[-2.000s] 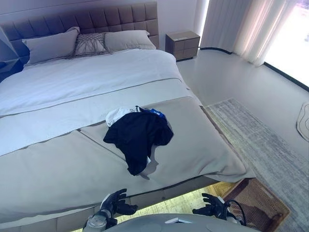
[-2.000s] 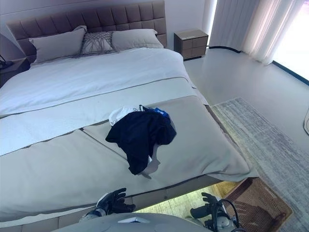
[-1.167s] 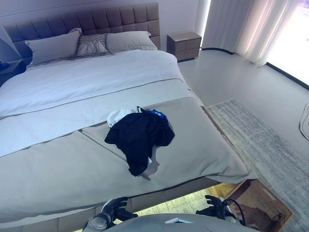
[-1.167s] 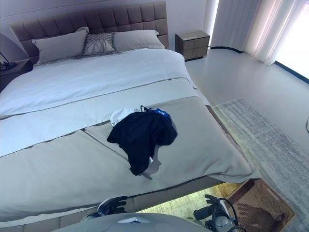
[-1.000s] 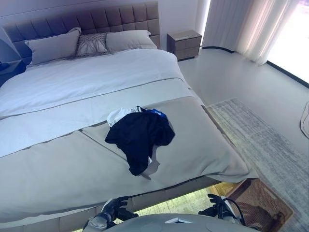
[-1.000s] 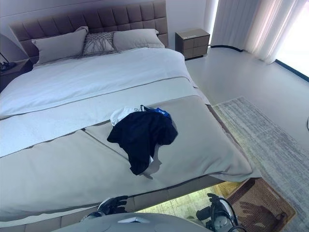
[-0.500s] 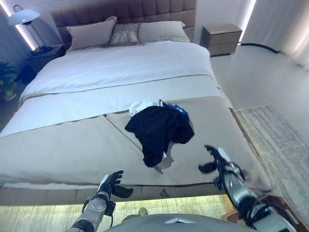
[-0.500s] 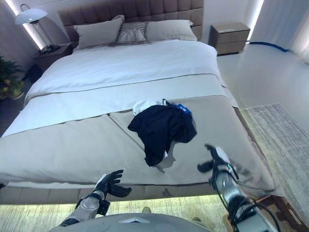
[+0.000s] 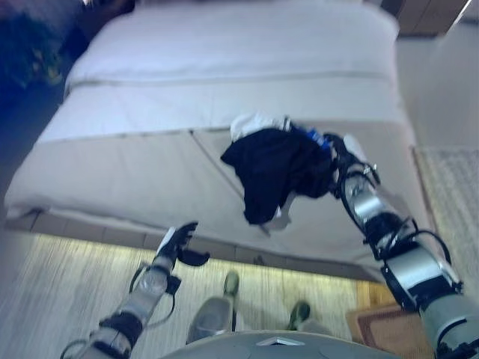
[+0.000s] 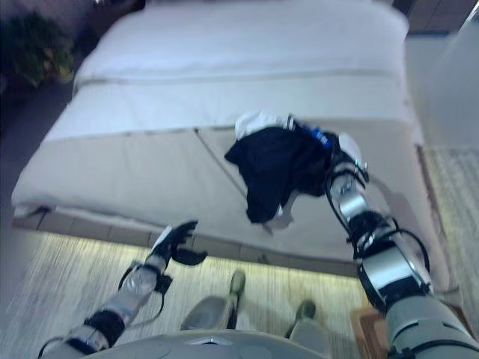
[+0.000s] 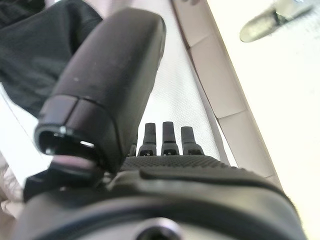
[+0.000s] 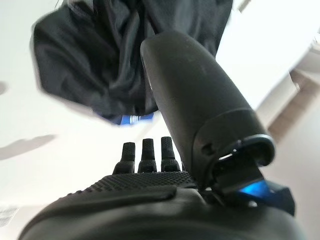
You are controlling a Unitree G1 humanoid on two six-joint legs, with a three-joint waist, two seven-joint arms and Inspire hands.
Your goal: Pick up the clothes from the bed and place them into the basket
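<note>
A heap of black clothes [image 9: 275,170] lies on the grey throw at the foot of the bed [image 9: 127,176]. A white garment [image 9: 254,123] and a bit of blue cloth [image 9: 314,137] show at the heap's far edge. My right hand [image 9: 341,152] is stretched over the bed and is at the heap's right edge. In the right wrist view its fingers [image 12: 145,150] are straight and the black cloth [image 12: 100,60] lies just past them. My left hand [image 9: 178,243] is open and empty, low in front of the bed's near edge.
A brown basket's corner [image 9: 372,323] shows at the lower right by the bed's foot. A pale rug [image 9: 453,176] lies right of the bed. A plant [image 10: 30,45] stands at the far left. White bedding [image 9: 224,45] covers the far half.
The camera has tipped down and moved closer to the bed. My right arm has reached forward from beside the bed's foot to the heap's right edge. The left hand stays low.
</note>
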